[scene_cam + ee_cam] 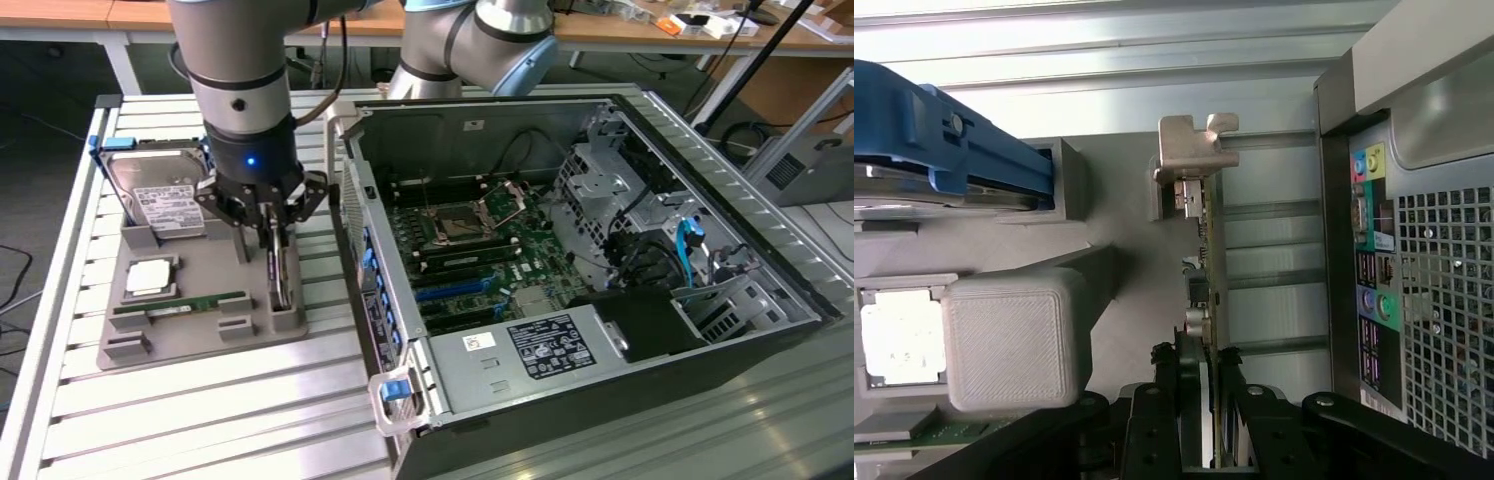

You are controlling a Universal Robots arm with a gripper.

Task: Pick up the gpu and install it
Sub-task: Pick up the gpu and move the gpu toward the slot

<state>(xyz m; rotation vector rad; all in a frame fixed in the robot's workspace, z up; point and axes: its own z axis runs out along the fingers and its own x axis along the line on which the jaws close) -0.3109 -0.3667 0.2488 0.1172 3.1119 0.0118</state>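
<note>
**A:** While the pincer (274,238) pinches the gpu (278,280), what could go wrong?

**B:** Mostly the grip. Its 2 fingers (1154,420) press on the card's 2 faces, and they appear to catch only 1 narrow strip along its upper edge. The rest of the card reaches away from the tips, so I'd expect a small wrist tilt to let it pivot between the pads. The card stands on edge in the holder (200,340) directly beneath the pincer and looks seated there. A pull that isn't straight could bind it in that slot or drag the holder along.

**A:** Anything close by to hit?

**B:** The case (694,150) sits just beside the pincer on 1 side, rear ports (1374,270) facing the card. A sideways swing could knock the bracket (1194,150) against that wall. On the pincer's other side lie the stick (180,303) and, farther off, the drive (158,200), both well apart from the fingers.

**A:** And how does the card look?

**B:** Thin and flat, seen almost edge-on between the fingers. The board is green with small parts along it, and the bracket is at the end farthest from the tips. I can't tell from here which face carries the cooler.
</note>
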